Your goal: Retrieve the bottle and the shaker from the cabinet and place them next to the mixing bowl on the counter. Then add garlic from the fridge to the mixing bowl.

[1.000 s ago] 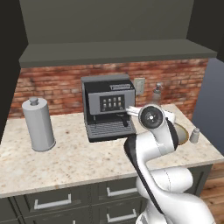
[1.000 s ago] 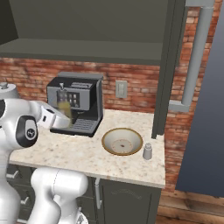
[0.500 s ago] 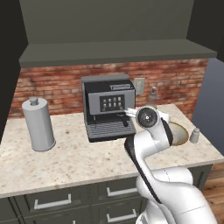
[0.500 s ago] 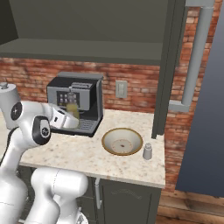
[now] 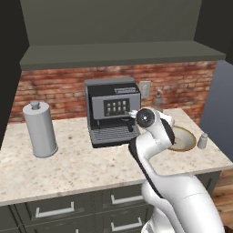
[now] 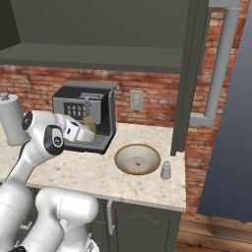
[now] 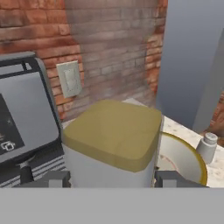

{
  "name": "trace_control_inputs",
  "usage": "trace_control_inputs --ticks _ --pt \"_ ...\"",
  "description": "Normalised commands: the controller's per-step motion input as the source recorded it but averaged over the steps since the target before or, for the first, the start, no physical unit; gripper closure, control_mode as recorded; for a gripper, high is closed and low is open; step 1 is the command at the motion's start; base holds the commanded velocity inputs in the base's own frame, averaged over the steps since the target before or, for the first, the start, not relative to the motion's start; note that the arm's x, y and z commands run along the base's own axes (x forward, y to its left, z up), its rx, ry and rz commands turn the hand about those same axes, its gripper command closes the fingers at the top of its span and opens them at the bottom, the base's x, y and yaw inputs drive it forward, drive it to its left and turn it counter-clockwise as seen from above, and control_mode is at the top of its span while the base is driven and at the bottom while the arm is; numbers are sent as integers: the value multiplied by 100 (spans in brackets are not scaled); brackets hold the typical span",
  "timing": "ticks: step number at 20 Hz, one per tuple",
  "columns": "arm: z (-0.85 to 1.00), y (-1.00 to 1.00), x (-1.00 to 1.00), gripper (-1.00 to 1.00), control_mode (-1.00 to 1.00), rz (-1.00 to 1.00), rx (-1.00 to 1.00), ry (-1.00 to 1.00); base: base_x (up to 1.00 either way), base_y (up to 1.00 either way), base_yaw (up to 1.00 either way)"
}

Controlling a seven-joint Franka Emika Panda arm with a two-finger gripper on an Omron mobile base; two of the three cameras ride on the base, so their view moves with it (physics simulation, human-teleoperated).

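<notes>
My gripper (image 7: 111, 179) is shut on the bottle (image 7: 114, 144), a clear body with yellowish liquid and a narrow neck that stands upright between the fingers (image 7: 54, 178). From the right base, the bottle (image 6: 89, 124) hangs in the gripper (image 6: 88, 135) above the counter, in front of the coffee machine and left of the mixing bowl (image 6: 137, 159). The tan-rimmed bowl (image 5: 182, 138) lies just beyond and right of the bottle (image 7: 186, 159). A small grey shaker (image 6: 166, 171) stands on the counter right beside the bowl (image 5: 202, 140) (image 7: 207, 146). Garlic and fridge interior are out of view.
A black coffee machine (image 5: 113, 113) stands against the brick wall. Far left on the counter is a tall metal canister (image 5: 41, 129). An open dark cabinet shelf (image 5: 118, 54) hangs overhead. A dark cabinet side panel (image 6: 184, 83) drops to the counter just right of the bowl.
The arm has carried the bottle to the right, from the coffee machine's left side toward the bowl. The grip on the bottle is unchanged.
</notes>
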Motion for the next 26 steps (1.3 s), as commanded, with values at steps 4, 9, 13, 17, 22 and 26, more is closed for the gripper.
trace_control_inputs --ticks 4,9,13,17,22,26 --pt "-8 0 25 100 -100 -13 0 0 0 0 0" --pt "-24 0 23 100 -100 -9 0 0 0 0 0" --pt "-62 -4 3 100 -100 -3 2 0 0 0 0" --pt "-68 -4 1 100 -100 -2 1 0 0 0 0" --pt "-52 -7 10 100 -100 -2 0 0 0 0 0" --pt "-43 -6 11 100 -100 -2 0 0 0 0 0"
